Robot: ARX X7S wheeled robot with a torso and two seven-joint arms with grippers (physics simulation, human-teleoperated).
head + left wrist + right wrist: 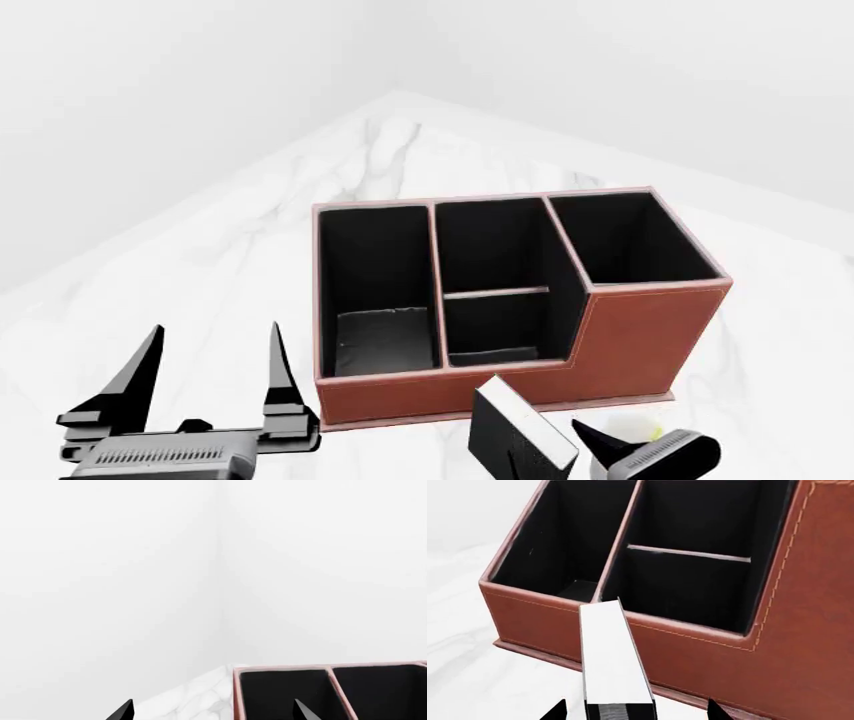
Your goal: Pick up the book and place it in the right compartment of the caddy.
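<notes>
- Setting: a bare simulated room, no specific type identifiable.
- Walls: plain white, meeting in a corner [223, 580] behind the work surface.
- Work surface: white marble-patterned tabletop [267, 220] with grey veining.
- Office cue: a reddish-brown leather-look desk caddy [627, 340], black-lined, three sections.
- Further cue: a small black book [514, 430] with white page edges.

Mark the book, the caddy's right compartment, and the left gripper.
book [523, 437], head view, black cover.
right compartment [627, 243], head view, black inner wall.
left gripper [214, 372], head view, gap between fingertips.

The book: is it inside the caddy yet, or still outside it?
Outside. The book is at the right gripper, in front of the caddy; its compartments look empty.
</notes>
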